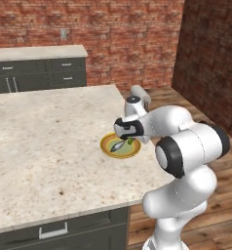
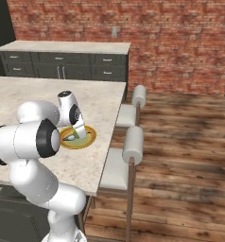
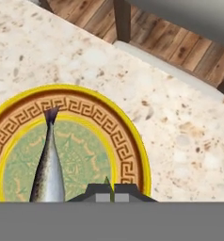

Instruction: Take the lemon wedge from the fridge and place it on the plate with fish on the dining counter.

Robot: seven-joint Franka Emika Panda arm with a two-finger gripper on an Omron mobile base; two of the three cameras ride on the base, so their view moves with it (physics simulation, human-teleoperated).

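Tiny yellow-green lemon wedge [image 3: 107,184] pinched between closed gripper [image 3: 109,195] tips, just above round yellow plate with slim dark fish [image 1: 120,146]. Fish [image 3: 48,164] at nine o'clock of wedge. Beige speckled stone dining counter [image 1: 45,141] beneath. Fetching done; only release left.

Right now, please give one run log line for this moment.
gripper: shut on lemon wedge | position: over plate with fish | plate on dining counter | release: not yet

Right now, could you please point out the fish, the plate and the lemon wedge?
fish [image 3: 48,164]: hand view, mid-body.
plate [image 3: 128,136]: hand view, patterned rim.
lemon wedge [image 3: 108,184]: hand view, tip between the shut fingertips.
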